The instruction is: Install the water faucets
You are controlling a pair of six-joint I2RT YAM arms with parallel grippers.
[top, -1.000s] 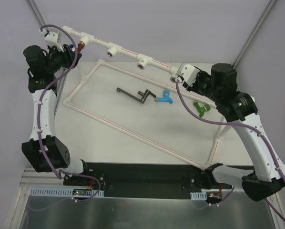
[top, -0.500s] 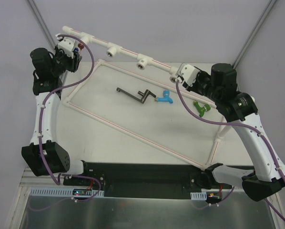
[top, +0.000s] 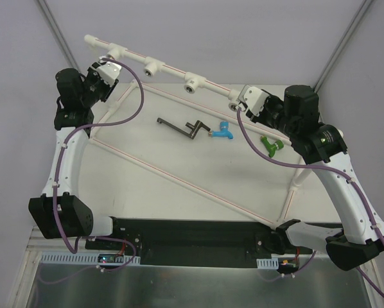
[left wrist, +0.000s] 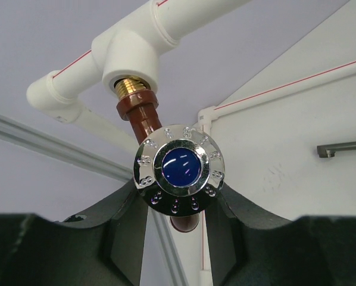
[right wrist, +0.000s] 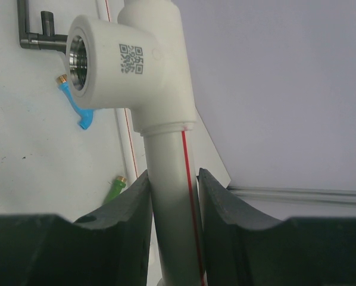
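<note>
White links [top: 60,167], black joint housings [top: 301,102], purple cable [top: 142,92] along each arm; black end effector fingers [left wrist: 124,238]

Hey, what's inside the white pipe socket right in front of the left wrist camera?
The brass threaded end of the red-brown faucet sits in that socket, with a few threads showing below the rim. How deep it goes is hidden by the socket's white wall.

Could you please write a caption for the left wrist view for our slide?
Left gripper holding the red-brown faucet, brass thread in the white pipe socket.
</note>
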